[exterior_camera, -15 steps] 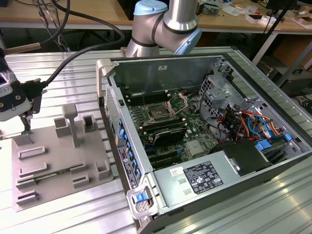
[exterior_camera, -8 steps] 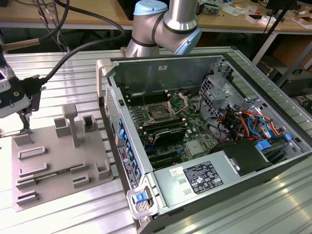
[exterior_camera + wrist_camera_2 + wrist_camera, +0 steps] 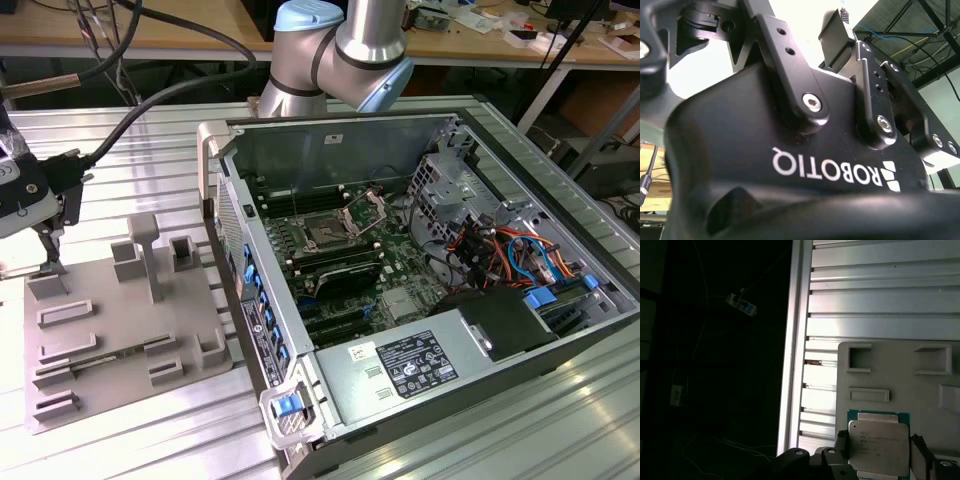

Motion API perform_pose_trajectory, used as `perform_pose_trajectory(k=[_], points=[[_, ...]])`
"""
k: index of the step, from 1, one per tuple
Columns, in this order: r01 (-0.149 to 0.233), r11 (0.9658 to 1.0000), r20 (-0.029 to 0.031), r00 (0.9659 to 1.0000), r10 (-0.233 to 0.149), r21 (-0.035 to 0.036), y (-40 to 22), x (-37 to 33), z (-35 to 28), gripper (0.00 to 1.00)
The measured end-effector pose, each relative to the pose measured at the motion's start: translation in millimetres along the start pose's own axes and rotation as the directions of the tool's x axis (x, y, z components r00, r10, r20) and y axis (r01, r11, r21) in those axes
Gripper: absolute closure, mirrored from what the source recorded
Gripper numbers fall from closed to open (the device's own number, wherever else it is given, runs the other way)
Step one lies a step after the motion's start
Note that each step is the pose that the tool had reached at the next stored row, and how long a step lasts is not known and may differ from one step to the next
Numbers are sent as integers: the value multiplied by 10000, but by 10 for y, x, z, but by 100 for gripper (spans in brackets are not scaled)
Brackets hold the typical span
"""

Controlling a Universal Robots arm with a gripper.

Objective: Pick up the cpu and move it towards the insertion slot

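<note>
Fingers flanked the cpu on the grey tray; clamped or not, couldn't tell. It wanted an even squeeze, level lift.

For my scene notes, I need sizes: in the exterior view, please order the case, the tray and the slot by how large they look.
1. case, clearly largest
2. tray
3. slot, by far smallest
The differences are plain, so nearness to the camera changes nothing.
</note>
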State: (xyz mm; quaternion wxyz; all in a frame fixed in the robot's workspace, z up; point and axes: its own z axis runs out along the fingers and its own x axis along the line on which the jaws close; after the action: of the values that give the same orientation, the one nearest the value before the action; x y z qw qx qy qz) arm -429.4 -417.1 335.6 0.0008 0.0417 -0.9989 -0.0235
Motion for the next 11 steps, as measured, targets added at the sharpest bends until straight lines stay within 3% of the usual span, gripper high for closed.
perform_pose_trajectory(k=[11], points=[[0,10000,0,10000,0,0,4,0,-75,45]])
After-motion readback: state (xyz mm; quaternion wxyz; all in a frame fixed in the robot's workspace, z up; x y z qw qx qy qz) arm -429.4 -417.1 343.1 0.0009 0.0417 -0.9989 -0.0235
